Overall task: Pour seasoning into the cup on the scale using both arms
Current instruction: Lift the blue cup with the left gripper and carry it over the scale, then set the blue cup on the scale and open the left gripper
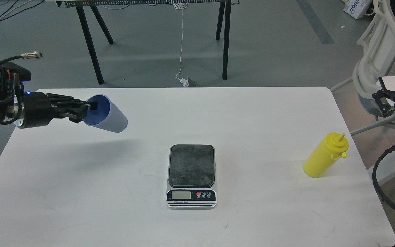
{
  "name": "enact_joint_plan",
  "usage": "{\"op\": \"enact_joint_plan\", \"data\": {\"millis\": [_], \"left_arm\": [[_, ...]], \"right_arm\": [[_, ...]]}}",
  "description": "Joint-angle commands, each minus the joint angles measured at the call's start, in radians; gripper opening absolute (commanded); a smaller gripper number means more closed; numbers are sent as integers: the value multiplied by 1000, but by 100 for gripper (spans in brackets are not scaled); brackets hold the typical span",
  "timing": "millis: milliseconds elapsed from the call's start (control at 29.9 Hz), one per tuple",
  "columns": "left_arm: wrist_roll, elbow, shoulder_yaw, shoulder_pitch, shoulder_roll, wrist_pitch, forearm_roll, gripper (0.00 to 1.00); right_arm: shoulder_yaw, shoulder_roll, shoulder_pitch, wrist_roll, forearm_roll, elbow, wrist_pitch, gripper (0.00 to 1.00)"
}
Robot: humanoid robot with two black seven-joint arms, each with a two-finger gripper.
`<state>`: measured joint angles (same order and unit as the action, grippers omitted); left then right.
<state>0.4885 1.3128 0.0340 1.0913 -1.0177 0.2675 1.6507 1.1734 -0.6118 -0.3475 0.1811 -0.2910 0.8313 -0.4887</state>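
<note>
My left gripper (85,112) is shut on the rim of the light blue ribbed cup (110,118) and holds it somewhat tilted, well above the white table (252,113), left of and behind the scale. The scale (191,175) lies flat at the table's middle with its dark plate bare and its LCD facing me. The yellow squeeze bottle of seasoning (325,156) stands upright near the table's right edge. My right gripper (384,103) hangs off the table's right side, behind the bottle, with its fingers spread and nothing in them.
A black-legged stand (91,44) and a white cable (182,44) are on the floor behind the table. A white chair (377,51) stands at the far right, close to my right arm.
</note>
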Motion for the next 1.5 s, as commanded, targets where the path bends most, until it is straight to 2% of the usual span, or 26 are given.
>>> {"op": "enact_joint_plan", "data": {"millis": [0, 167, 301, 501, 668, 802, 1002, 1236, 1303, 1403, 1470], "left_arm": [[-16, 52, -2, 41, 103, 78, 99, 6], [-60, 30, -6, 67, 324, 116, 184, 6], [-94, -27, -6, 91, 424, 173, 189, 6], [-100, -113, -8, 102, 550, 191, 221, 7], [-107, -125, -9, 95, 585, 194, 228, 7], [-128, -155, -11, 91, 611, 197, 230, 10], [-130, -155, -78, 91, 620, 221, 230, 13], [-130, -158, -82, 90, 611, 221, 230, 17], [-130, -158, -82, 88, 611, 221, 227, 25], [-131, -158, -75, 88, 610, 221, 216, 58], [-131, -156, -68, 90, 608, 219, 215, 70]], "right_arm": [[18, -19, 25, 0, 0, 0, 0, 100], [25, -22, 36, 0, 0, 0, 0, 100], [25, -37, 36, 0, 0, 0, 0, 100], [38, -51, 42, 0, 0, -1, 0, 100], [40, -51, 47, 1, 0, -1, 0, 100], [40, -51, 47, 1, 0, -1, 0, 100], [43, -51, 47, 1, 0, -1, 0, 100], [46, -51, 48, 1, 0, -1, 0, 100], [46, -51, 48, 0, 0, -1, 0, 100], [46, -51, 48, 0, 0, -1, 0, 100], [46, -51, 50, 0, 0, -1, 0, 100]]}}
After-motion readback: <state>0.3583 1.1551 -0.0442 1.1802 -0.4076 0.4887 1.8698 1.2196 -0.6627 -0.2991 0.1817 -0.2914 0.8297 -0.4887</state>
